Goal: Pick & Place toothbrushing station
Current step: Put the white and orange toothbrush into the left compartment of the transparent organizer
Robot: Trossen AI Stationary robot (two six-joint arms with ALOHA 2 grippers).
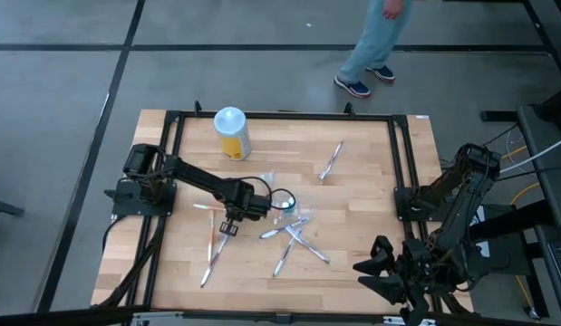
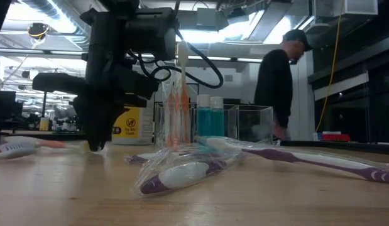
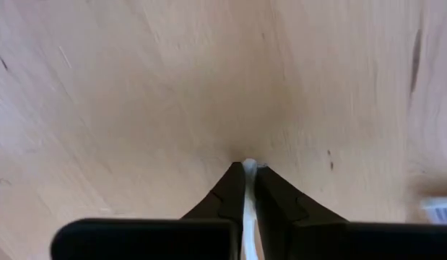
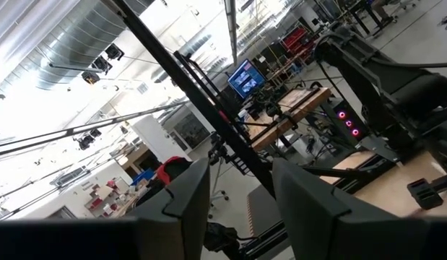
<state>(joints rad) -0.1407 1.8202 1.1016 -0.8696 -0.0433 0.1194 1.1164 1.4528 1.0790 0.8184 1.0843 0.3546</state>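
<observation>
Left end effector (image 3: 249, 173) down on counter (image 1: 362, 195) at centre-left, fingers pinched on a whitish toothbrush (image 3: 248, 206) lying flat, its end between them. More toothbrushes (image 1: 294, 240) lie scattered just beside it. Right end effector (image 4: 240, 191) parked high above counter's right part, fingers apart, empty.

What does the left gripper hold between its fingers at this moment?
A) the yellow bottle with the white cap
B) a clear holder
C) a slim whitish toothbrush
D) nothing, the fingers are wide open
C: in the left wrist view the left gripper is shut on a slim whitish toothbrush.
</observation>
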